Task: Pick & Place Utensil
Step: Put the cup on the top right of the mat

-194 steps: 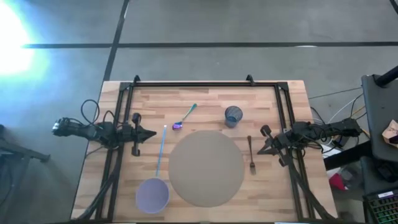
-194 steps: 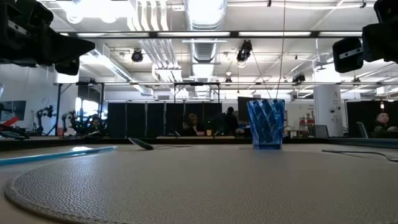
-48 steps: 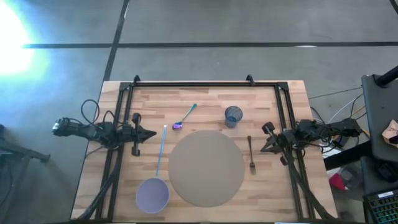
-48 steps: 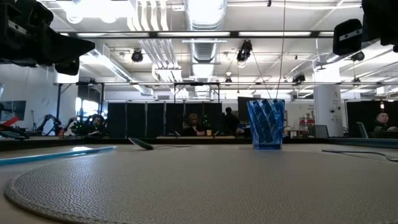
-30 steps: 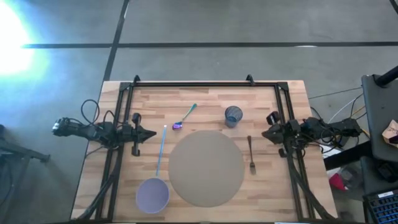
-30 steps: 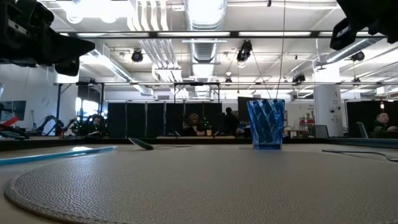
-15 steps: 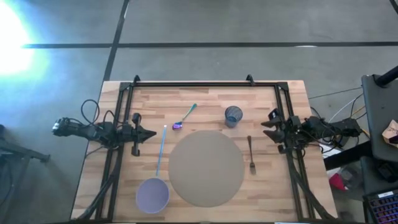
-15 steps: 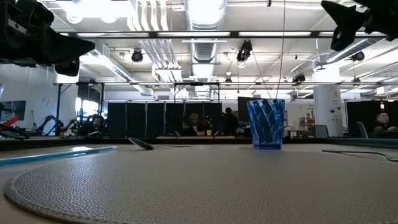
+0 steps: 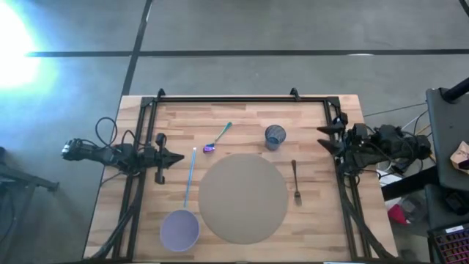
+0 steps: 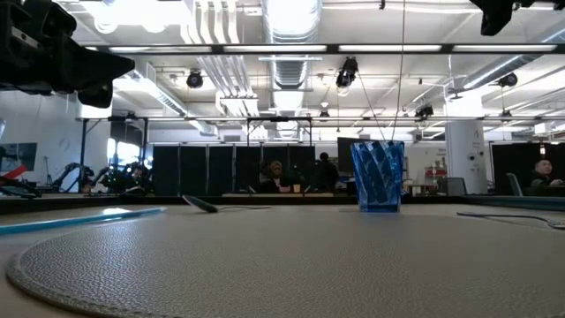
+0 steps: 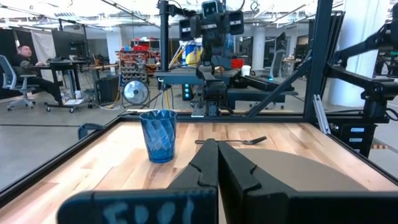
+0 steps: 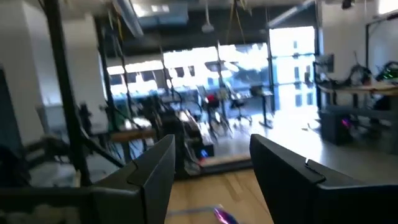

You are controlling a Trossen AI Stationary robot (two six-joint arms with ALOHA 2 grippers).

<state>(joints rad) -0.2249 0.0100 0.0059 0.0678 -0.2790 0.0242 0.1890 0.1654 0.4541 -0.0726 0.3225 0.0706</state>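
On the wooden table (image 9: 242,114), five loose items are laid out. One round grey placemat (image 9: 242,198) is set at the middle toward the near edge. One fork (image 9: 295,183) is laid just beside the mat's right rim, apart from both grippers. One purple-bowled spoon (image 9: 218,138) is placed toward the far edge, left of centre. One blue tumbler (image 9: 275,136) is stood upright beyond the mat; no contents can be made out. One lilac strainer (image 9: 180,228) with a long pale-blue handle is laid near the left edge. The left gripper (image 9: 178,157) is held at the left edge, fingers pressed together. The right gripper (image 9: 321,138) is raised at the right edge, fingers spread, nothing between them.
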